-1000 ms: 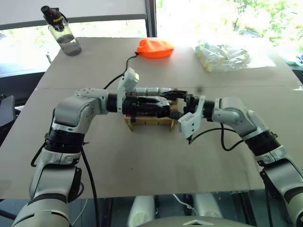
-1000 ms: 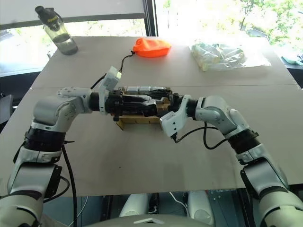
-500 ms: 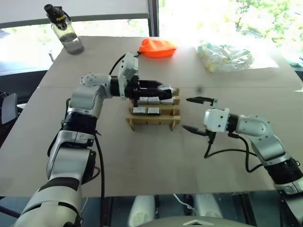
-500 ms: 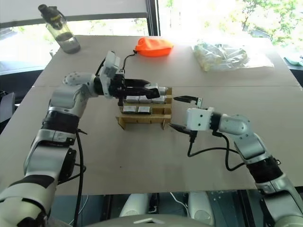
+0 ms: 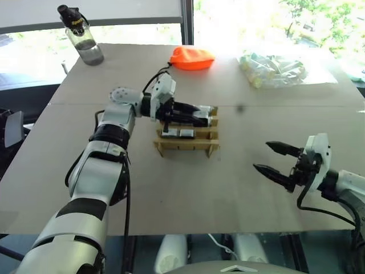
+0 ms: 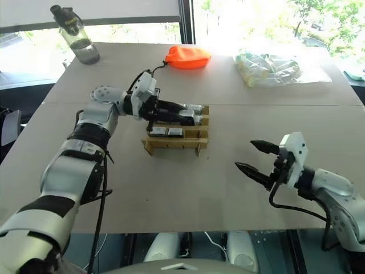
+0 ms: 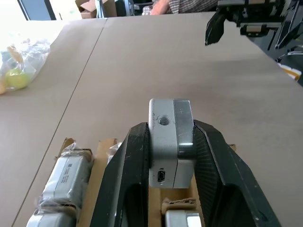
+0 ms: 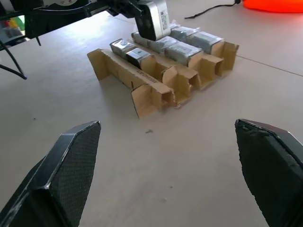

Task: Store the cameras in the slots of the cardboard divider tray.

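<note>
Clamped between the two black fingers of the left claw point(image 7: 171, 156) is a silver-grey camera point(image 7: 170, 137), held over the right end of the cardboard divider tray point(image 5: 185, 145), just above the slots on that side. A small threaded hole and a port can be seen on the camera's near faces in the left wrist view. Several other cameras point(image 8: 180, 47), some wrapped in clear film, are already seated in the tray's slots, which lie in rows across the middle of the tabletop point(image 5: 188, 188). The right claw point(image 5: 278, 160) is seen well apart from the tray, near the right edge of the tabletop, with its fingers point(image 8: 71, 161) spread wide and nothing between them. An orange pouch point(image 5: 191, 57), a clear bag point(image 5: 274, 67) of pale items and a water bottle point(image 5: 82, 41) are set along the far side of the tabletop.
</note>
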{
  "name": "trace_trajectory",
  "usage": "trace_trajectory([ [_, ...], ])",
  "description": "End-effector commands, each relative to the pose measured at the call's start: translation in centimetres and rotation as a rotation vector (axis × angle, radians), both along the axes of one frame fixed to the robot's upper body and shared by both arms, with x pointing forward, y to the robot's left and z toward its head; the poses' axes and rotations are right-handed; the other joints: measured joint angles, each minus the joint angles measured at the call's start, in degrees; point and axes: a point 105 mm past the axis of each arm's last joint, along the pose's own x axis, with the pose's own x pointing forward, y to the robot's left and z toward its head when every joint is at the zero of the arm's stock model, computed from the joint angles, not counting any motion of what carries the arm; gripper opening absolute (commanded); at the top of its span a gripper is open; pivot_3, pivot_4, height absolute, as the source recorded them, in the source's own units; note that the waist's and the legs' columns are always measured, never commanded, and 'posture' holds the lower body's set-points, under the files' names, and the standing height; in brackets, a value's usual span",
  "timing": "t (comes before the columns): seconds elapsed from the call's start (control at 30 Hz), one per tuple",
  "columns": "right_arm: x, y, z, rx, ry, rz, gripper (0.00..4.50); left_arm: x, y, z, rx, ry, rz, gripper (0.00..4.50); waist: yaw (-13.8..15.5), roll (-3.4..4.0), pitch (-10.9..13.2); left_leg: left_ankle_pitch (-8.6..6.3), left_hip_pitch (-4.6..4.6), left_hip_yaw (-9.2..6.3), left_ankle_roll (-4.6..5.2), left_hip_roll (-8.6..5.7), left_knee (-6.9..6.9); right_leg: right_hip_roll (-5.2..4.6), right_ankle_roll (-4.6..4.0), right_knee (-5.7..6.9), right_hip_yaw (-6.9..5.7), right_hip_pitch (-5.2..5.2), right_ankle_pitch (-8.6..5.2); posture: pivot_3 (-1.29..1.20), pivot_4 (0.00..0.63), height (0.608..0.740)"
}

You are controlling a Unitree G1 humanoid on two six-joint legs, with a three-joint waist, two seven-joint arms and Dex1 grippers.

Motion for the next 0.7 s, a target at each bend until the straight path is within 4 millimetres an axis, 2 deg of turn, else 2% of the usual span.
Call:
trace_trajectory([
  [0.03, -1.1, 0.1, 1.6, 0.04, -0.115, 0.038, 4.49, 0.1, -0.5, 0.5, 0.025, -0.061, -0.023, 0.72, -0.01, 0.0, 0.0, -0.02, 0.0, 0.01, 0.03, -0.01, 0.0, 0.0, 0.0, -0.01, 0.01, 0.0, 0.0, 0.0, 0.15, 0.74],
  [0.23, -1.8, -0.5, 0.6, 0.031, -0.098, 0.022, 4.49, 0.2, -1.1, -0.5, 0.023, -0.037, -0.031, 0.72, 0.01, -0.04, 0.0, -0.03, -0.01, -0.05, 0.05, 0.0, 0.01, 0.0, 0.01, 0.0, -0.03, 0.0, 0.0, 0.0, 0.15, 0.74],
  [0.7, -2.7, -1.7, -0.8, 0.03, -0.083, -0.013, 4.49, 0.1, -1.1, -2.1, 0.06, -0.001, -0.023, 0.72, -0.03, -0.06, 0.01, -0.03, 0.01, -0.05, 0.06, -0.01, 0.06, -0.01, 0.01, 0.03, -0.01, 0.01, 0.0, 0.0, 0.15, 0.74],
])
